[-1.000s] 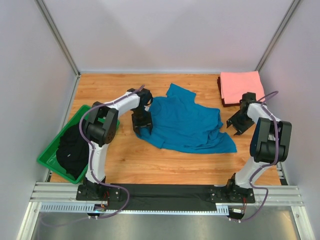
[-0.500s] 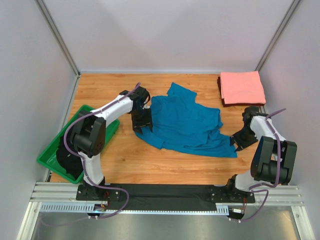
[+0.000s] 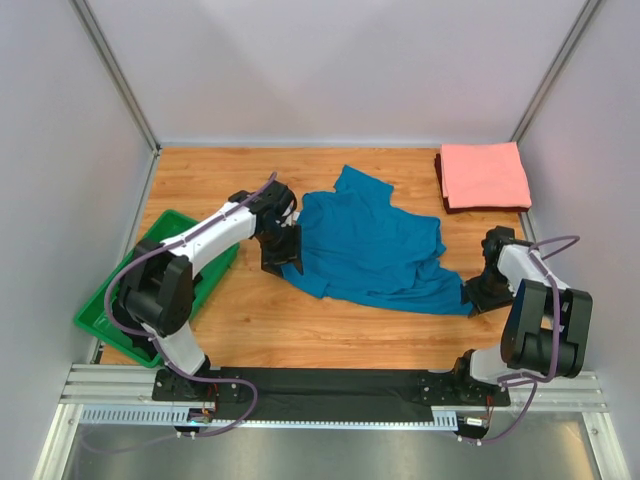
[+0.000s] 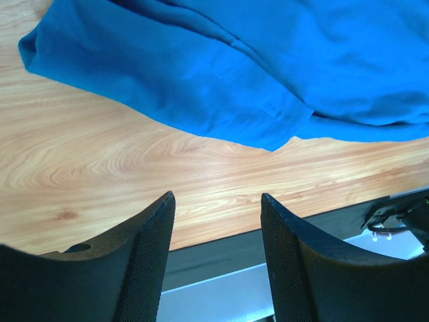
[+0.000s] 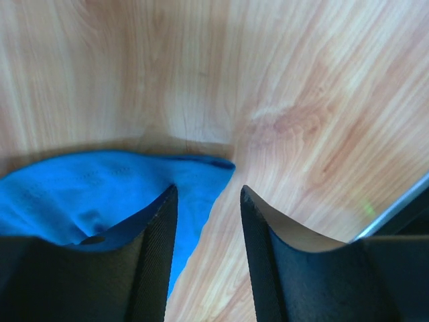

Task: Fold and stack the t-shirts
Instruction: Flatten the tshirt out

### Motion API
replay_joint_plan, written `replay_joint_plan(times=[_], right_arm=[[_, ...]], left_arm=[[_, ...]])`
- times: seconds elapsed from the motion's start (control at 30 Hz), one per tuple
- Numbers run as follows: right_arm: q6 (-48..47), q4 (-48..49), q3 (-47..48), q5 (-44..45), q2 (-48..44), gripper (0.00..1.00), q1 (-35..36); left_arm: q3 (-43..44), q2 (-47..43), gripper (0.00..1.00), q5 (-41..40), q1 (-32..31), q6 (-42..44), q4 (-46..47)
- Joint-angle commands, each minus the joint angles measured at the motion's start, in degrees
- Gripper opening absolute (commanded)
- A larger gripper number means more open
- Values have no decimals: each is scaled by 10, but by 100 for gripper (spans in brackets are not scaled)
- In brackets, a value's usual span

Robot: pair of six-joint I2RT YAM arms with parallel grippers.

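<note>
The teal-blue t-shirt (image 3: pixel 372 250) lies crumpled and unfolded in the middle of the table. The salmon-pink t-shirt (image 3: pixel 484 174) lies folded flat at the back right corner. My left gripper (image 3: pixel 279 257) is open at the blue shirt's left edge; in the left wrist view the shirt (image 4: pixel 234 67) lies beyond my open left gripper (image 4: pixel 218 201), nothing between the jaws. My right gripper (image 3: pixel 481 292) is open low at the shirt's front right corner; in the right wrist view that corner (image 5: pixel 114 191) lies beside and partly between the jaws of my right gripper (image 5: pixel 206 194).
A green bin (image 3: pixel 113 305) holding dark cloth (image 3: pixel 143 300) stands at the left edge. A black strip (image 3: pixel 330 380) runs along the table's front edge. White walls close in the table on three sides.
My right gripper has moved from beside the pink shirt forward and down to the blue shirt's front right corner. My left gripper has risen a little over the shirt's left edge.
</note>
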Motion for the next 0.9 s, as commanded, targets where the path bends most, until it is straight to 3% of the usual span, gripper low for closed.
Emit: replay_joint_plan(times=[0.0,0.3,0.37,0.43,0.5,0.67,0.73,0.87], right_arm=[[16,51,-7,39,13,45,-4],[41,133,-66,76,40,43,-4],[54,129,-69,87,45,38,-4],[60,118,-69,93,46,19,-4],[55,113,-66,88,36,0,-4],[6,63,-19,72,-19,0,37],[-18,37,-10,69,-43,0,57],[-42,38,-32,22,-78,0,60]], left_arm=[[3,-41,61,-1,-1,12,-5],[-17,-61,60,-10,-1,5,-2],[-20,-75,60,-19,-1,-9,-6],[-16,-94,60,-45,-1,-21,-11],[-1,-102,60,-118,-1,-76,-42],[81,-69,59,-230,2,-267,-175],[148,-26,56,-236,2,-356,-234],[206,28,50,-199,4,-453,-232]])
